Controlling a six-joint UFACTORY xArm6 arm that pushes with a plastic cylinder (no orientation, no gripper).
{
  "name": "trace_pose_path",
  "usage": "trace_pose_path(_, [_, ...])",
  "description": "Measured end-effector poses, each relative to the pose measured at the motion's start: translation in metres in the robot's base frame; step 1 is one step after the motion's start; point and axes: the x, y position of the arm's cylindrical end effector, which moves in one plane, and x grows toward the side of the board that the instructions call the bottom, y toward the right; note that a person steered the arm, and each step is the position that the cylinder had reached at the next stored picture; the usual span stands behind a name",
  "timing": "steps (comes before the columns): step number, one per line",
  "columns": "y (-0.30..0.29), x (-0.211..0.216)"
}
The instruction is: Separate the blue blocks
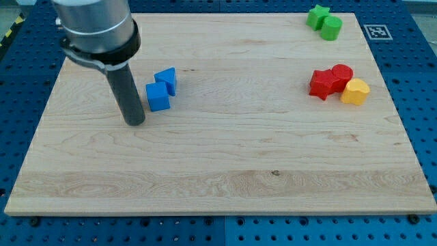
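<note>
No pincer, just a rod: my tip [136,123] sits on the surface [225,164], holding nothing. It is just left of the blue cube [158,97], which touches the second blue block [166,80].

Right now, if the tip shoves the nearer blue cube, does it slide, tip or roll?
Probably slides: the nearer blue cube sits flat-faced and squat on the smooth wooden board. It touches the other blue block, so it may drag that along. My tip is off-centre at its left, so it may also rotate.

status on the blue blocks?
My tip just left of near blue block. Far blue block touching it, not separated. Nothing in the way.
</note>
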Motion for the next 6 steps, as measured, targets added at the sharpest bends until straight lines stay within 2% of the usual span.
trace_pose_path(2, [-0.008, -0.036])
trace_pose_path(3, [0.022, -0.037])
trace_pose_path(4, [0.04, -0.055])
trace_pose_path(5, [0.039, -0.084])
trace_pose_path(6, [0.034, -0.089])
